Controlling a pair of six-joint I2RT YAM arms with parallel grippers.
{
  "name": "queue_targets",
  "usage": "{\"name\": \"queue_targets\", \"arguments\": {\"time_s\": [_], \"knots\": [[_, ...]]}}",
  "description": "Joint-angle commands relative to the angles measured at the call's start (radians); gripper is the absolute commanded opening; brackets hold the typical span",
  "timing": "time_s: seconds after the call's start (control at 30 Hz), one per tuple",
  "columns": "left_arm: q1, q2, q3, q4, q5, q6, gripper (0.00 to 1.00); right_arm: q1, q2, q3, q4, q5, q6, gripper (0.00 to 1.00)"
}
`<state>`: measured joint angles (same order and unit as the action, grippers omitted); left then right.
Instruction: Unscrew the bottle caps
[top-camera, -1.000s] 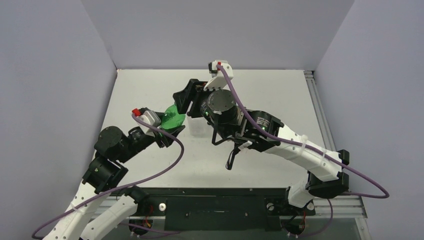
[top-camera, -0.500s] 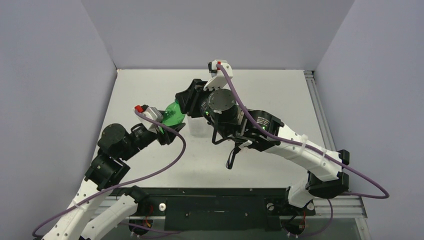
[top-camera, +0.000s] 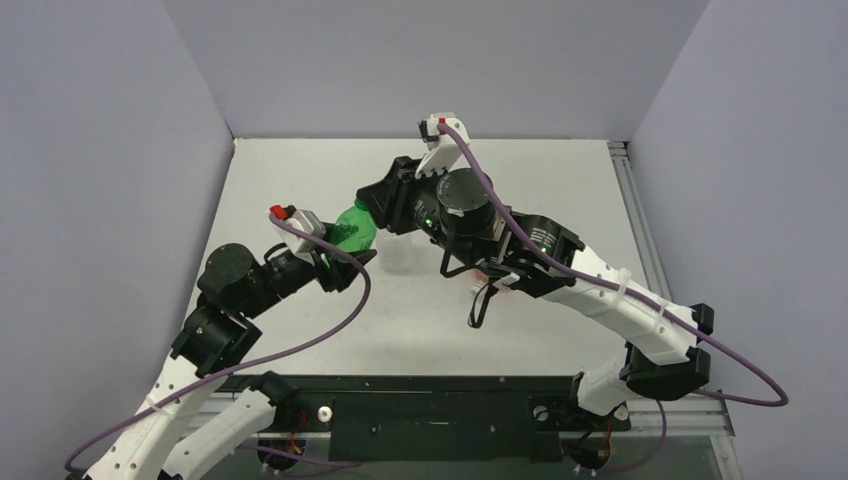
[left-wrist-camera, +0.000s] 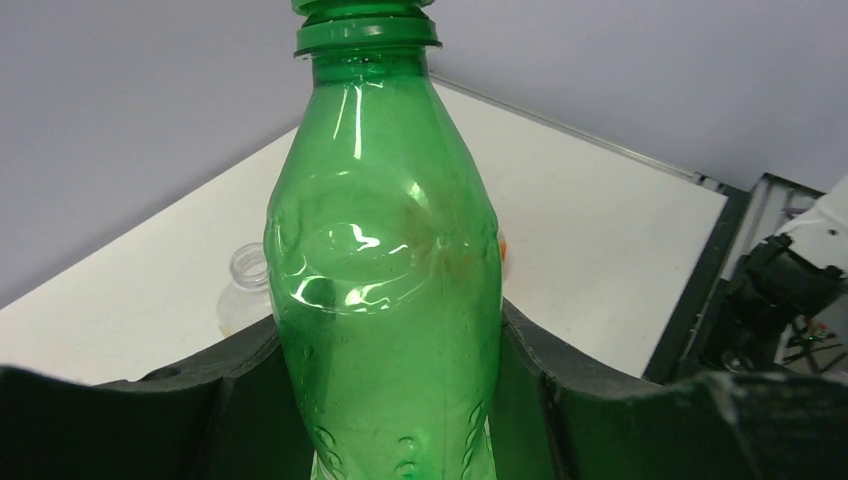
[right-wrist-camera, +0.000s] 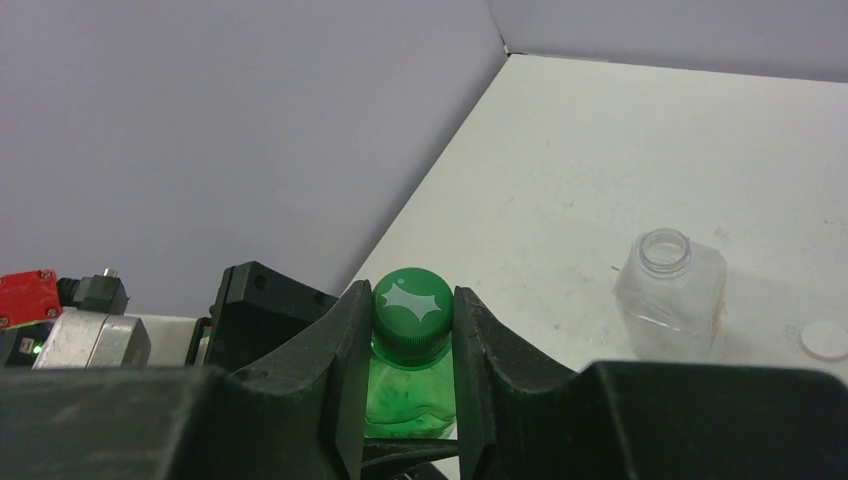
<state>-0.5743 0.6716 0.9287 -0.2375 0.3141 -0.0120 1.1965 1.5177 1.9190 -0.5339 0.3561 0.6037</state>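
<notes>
Grip set for the twist: the right gripper (right-wrist-camera: 412, 345) pinches the green cap (right-wrist-camera: 411, 300) from both sides at lower centre of its wrist view, one black finger tight against each flank of the cap, whose star-marked top faces the lens. Below it, the left gripper (left-wrist-camera: 390, 410) clamps the body of the green bottle (left-wrist-camera: 385, 260) at the bottom of the left wrist view, carrying it above the table (right-wrist-camera: 600, 150); from overhead the bottle (top-camera: 352, 228) sits left of centre, bridged between the two arms. The cap looks fully seated on its neck ring, so this bottle appears to be at the start of unscrewing. At right of the right wrist view a clear bottle (right-wrist-camera: 672, 290) stands with its neck open, a white cap (right-wrist-camera: 825, 338) lying near it at the frame's edge, which suggests that one is done. The next move calls for turning the right wrist about the bottle's axis while the left clamp holds firm, since a slipping bottle would simply spin with the cap
</notes>
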Motion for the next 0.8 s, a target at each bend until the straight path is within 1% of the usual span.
{"name": "queue_targets", "arguments": {"time_s": [0.0,0.03,0.17,0.23,0.43,0.6,0.63,0.77], "knots": [[-0.004,-0.001,0.038,0.071,0.162,-0.091,0.00,-0.002,-0.066,-0.044,0.058,-0.184,-0.064,0.00],[-0.004,-0.001,0.039,0.077,0.182,-0.117,0.00,-0.008,-0.084,-0.054,0.065,-0.198,-0.070,0.00],[-0.003,0.007,0.044,0.118,0.350,-0.205,0.00,-0.036,-0.155,-0.150,0.110,-0.296,-0.095,0.00],[-0.002,0.010,0.040,0.144,0.421,-0.254,0.00,-0.058,-0.200,-0.205,0.160,-0.364,-0.094,0.00],[-0.002,0.023,0.032,0.192,0.571,-0.358,0.00,-0.122,-0.317,-0.340,0.267,-0.530,-0.081,0.00],[-0.001,0.044,0.028,0.219,0.688,-0.427,0.00,-0.161,-0.379,-0.389,0.331,-0.652,-0.075,0.00],[-0.001,0.050,0.025,0.257,0.725,-0.462,0.00,-0.164,-0.390,-0.396,0.345,-0.679,-0.078,0.00],[-0.002,0.077,0.019,0.322,0.837,-0.585,0.00,-0.181,-0.411,-0.407,0.376,-0.762,-0.090,0.00]]}}
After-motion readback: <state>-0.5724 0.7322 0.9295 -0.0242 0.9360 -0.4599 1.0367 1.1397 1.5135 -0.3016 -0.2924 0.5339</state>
